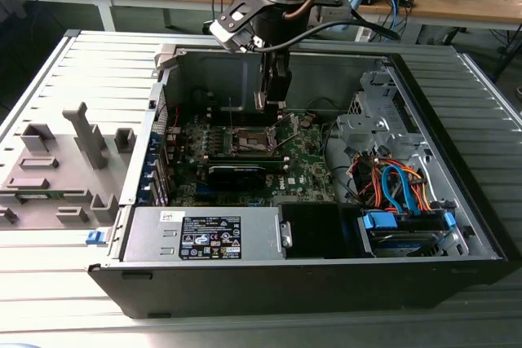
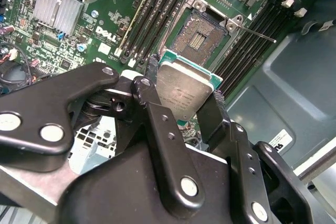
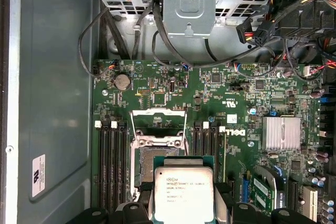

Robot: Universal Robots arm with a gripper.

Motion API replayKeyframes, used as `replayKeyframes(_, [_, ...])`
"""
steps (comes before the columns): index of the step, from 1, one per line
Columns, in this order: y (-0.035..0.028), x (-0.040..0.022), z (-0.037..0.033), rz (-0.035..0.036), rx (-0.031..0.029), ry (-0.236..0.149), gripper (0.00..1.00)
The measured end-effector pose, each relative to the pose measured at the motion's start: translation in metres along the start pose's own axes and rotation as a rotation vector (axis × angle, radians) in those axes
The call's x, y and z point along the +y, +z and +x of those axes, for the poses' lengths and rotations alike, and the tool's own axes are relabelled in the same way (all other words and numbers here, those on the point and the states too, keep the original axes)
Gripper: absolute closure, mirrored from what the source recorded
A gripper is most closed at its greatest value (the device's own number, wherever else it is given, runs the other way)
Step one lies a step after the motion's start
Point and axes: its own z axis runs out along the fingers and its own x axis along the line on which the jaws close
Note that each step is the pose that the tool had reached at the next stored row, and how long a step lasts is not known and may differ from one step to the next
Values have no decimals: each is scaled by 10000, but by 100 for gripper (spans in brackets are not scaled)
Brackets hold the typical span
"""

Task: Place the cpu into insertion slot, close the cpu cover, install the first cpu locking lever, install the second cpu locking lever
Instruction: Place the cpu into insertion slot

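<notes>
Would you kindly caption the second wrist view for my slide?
The claw grips the cpu clear of the empty insertion slot.

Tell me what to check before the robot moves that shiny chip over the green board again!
1. The cpu is tight in the hand: ok, shut on two opposite edges.
2. The slot is empty: ok, bare contacts show.
3. The cover is lifted off the slot: ok.
4. The lever is swung clear: ok for this one; the other, cannot tell.
5. The cpu is square over the slot: cannot tell; it hangs above the board, not yet in the slot.
</notes>
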Motion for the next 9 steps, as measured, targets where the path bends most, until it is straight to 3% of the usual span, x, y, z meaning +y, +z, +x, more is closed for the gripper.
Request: replayKeyframes(9, [21,0,1,1,-8,46,45])
